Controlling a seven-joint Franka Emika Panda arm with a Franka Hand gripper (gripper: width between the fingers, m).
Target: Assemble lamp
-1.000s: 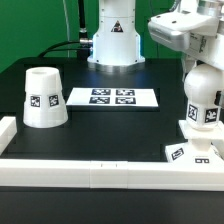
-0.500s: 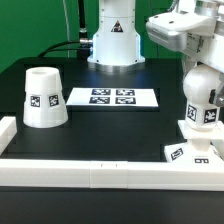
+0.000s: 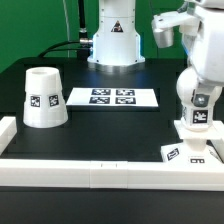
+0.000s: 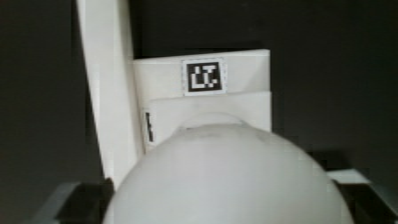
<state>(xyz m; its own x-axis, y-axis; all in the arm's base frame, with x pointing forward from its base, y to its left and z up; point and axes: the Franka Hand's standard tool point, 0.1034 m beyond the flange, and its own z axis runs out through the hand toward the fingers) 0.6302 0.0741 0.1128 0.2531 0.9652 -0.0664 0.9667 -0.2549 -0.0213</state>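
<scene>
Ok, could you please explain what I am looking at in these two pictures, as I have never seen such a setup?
The white machine is a robot arm with a two-finger gripper at its end. It is building a small lamp from loose white parts. The exterior view comes from a camera off the arm, looking across the black table. The wrist view comes from a camera on the arm's wrist, looking down past the gripper. On the table stand the cup-like shade, at the exterior view's left, and the flat square base, at its right beside a white rail. The flat sheet with four tags is the marker board, not a lamp part. The rounded bulb is upright above the base, between the gripper's jaws. They clamp it.
</scene>
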